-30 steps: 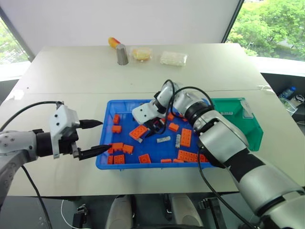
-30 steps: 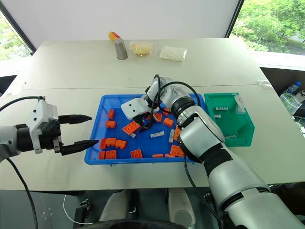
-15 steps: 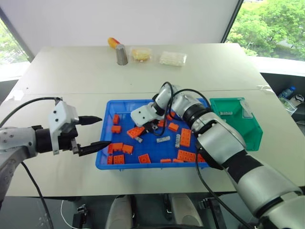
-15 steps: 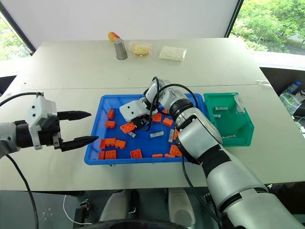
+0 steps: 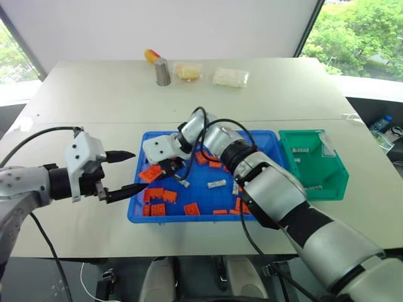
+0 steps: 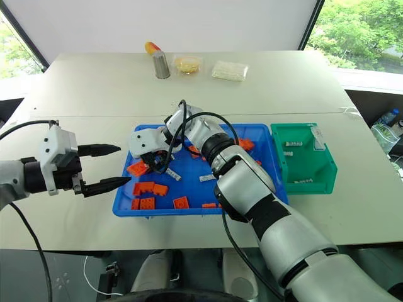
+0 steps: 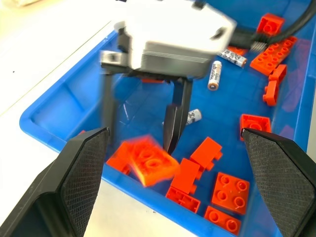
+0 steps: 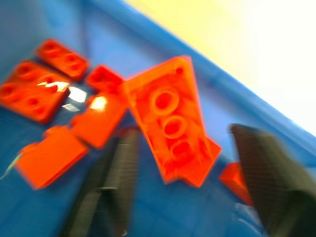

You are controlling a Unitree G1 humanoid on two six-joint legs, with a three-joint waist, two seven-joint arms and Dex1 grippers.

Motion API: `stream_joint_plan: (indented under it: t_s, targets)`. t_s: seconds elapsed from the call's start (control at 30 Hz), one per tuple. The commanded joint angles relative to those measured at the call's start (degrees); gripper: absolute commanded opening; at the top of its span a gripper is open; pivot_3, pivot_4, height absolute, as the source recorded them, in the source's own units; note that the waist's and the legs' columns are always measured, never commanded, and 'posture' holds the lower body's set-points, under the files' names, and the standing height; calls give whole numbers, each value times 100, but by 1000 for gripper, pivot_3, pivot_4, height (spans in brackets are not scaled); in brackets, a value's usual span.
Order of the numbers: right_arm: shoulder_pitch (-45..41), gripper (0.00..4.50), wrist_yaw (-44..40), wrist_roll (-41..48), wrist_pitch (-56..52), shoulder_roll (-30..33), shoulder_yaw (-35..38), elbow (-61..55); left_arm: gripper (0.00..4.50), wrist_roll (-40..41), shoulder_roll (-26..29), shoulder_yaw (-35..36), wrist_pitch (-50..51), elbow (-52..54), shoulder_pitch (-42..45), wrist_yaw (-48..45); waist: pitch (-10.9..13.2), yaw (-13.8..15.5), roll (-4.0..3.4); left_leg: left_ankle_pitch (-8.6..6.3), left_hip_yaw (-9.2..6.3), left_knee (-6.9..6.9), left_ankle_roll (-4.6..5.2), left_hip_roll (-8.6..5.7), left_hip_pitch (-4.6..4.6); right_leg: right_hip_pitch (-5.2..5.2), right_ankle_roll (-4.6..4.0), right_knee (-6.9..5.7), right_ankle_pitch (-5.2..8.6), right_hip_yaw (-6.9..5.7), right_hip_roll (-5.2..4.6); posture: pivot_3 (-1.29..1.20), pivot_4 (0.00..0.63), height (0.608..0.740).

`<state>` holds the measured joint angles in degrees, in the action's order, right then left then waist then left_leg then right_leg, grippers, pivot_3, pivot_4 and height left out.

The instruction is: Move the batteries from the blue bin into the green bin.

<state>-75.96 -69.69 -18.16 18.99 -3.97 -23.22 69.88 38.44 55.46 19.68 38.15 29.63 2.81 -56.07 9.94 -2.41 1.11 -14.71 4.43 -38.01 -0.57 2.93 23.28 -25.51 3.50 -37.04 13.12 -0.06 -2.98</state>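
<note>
Beige tabletop [image 5: 94,107]: fills most of the frame, carries both bins.
Blue bin [image 5: 140,214]: lower centre, holds scattered orange bricks [image 5: 162,195] and the batteries.
Green bin [image 5: 334,182]: just beside the blue bin at centre right; small pale pieces lie inside, too small to tell.
Right pincer [image 7: 143,123]: over the blue bin's left part, fingers spread, gripping nothing; a blurred brick [image 7: 145,163] sits at their tips.
Left pincer [image 5: 129,171]: left of frame at the blue bin's left rim, fingers wide apart, empty.
Batteries [image 5: 216,184]: on the blue bin's floor near its middle; another [image 5: 183,184] just left of it.
</note>
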Motion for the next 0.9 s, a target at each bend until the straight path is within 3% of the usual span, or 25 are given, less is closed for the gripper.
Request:
stream_joint_plan:
  t_s: [0.03,0.1,0.17,0.4,0.63,0.9]
  targets:
    - [60,4070,-359,673,-1063,-7,489,-914,4500,188,-34,78,29,262,39,84,1,-12,2,0,0,0,0,0,0,-1,0,0,0,0,0,0,150,740]
    - [251,4070,-635,1214,-2305,31,819,-1940,4500,165,-52,34,-2,274,13,113,1,-15,2,0,-3,0,0,2,2,-2,3,-2,-2,0,3,0,150,740]
    - [595,4070,-374,1386,-3337,200,991,-3121,4500,179,-81,-5,3,246,58,148,1,-9,2,0,-7,2,0,6,2,-3,10,-5,-6,-3,8,0,150,740]
    - [2092,4070,310,1439,-6022,935,672,-6199,4500,101,3,-215,-107,-25,302,-59,-4,40,10,0,-8,-1,0,-2,2,2,-5,1,3,-9,-2,0,150,740]
    - [2817,4070,1388,1457,-6912,1100,572,-6883,4500,-19,40,-331,-224,-230,442,-191,-4,-13,10,0,-11,7,2,5,2,-7,-3,-3,3,-8,21,0,150,740]
    - [3256,4070,1635,1847,-7350,1376,262,-7453,4500,-14,67,-421,-249,-315,550,-399,-3,-6,12,0,-10,7,2,6,3,-6,-9,1,7,-8,21,0,150,740]
